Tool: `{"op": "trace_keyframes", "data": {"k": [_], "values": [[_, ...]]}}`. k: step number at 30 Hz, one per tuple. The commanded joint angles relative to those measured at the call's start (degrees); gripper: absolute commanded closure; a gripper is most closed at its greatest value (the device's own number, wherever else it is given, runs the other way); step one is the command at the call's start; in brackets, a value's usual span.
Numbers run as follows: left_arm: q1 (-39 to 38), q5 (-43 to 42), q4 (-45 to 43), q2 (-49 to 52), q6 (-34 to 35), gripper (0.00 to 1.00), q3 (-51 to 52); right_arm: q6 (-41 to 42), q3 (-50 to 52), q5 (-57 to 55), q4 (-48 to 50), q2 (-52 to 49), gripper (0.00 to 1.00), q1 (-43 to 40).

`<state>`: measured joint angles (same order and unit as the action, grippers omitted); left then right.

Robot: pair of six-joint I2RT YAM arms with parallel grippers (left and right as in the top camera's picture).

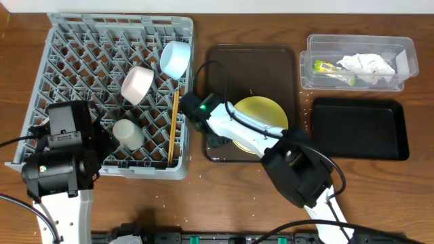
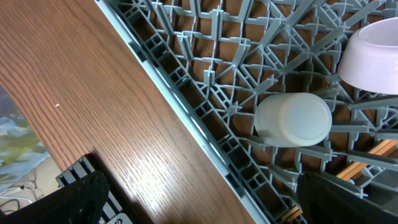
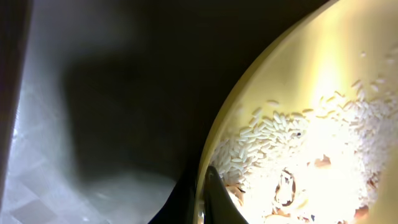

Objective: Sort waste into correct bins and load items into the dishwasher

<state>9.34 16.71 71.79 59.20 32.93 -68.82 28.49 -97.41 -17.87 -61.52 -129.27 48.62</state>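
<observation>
The grey dish rack (image 1: 68, 41) holds the light blue bowl (image 1: 175, 57), the pinkish-white bowl (image 1: 137, 84), the cream cup (image 1: 127, 134) and the wooden chopsticks (image 1: 174, 129). The pale yellow plate (image 1: 261, 112) lies on the brown serving tray (image 1: 224, 61). My right gripper (image 1: 220, 139) is shut on the plate's left rim (image 3: 205, 193); pale crumbs and rice (image 3: 280, 130) lie on the plate. My left gripper (image 2: 199, 199) is open and empty over the rack's near-left edge, close to the cup (image 2: 292, 119). The napkin (image 1: 368, 64) and the yellow-green wrapper (image 1: 332, 68) lie in the clear tub (image 1: 359, 44).
The shallow black tray (image 1: 359, 129) sits in front of the clear tub at the right, with nothing in it. A few crumbs are scattered on the wooden table between the serving tray and the black tray. The right arm crosses over the plate.
</observation>
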Motion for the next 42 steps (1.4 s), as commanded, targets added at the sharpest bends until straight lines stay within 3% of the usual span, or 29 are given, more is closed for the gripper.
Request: {"op": "trace_keyframes", "data": {"k": [1,25,42], "values": [[0.3,0.9,0.2,0.0,-0.3,0.02,-0.9,-2.0,0.1,-0.9,-1.2,-1.9,0.99,1.5],[0.3,0.9,0.2,0.0,-0.3,0.02,-0.9,1.7,-0.7,-9.1,-13.6,-1.9,0.99,3.3],[0.3,0.9,0.2,0.0,-0.3,0.02,-0.8,9.3,-18.6,-11.8,-26.5,-1.9,0.99,-0.6]]}}
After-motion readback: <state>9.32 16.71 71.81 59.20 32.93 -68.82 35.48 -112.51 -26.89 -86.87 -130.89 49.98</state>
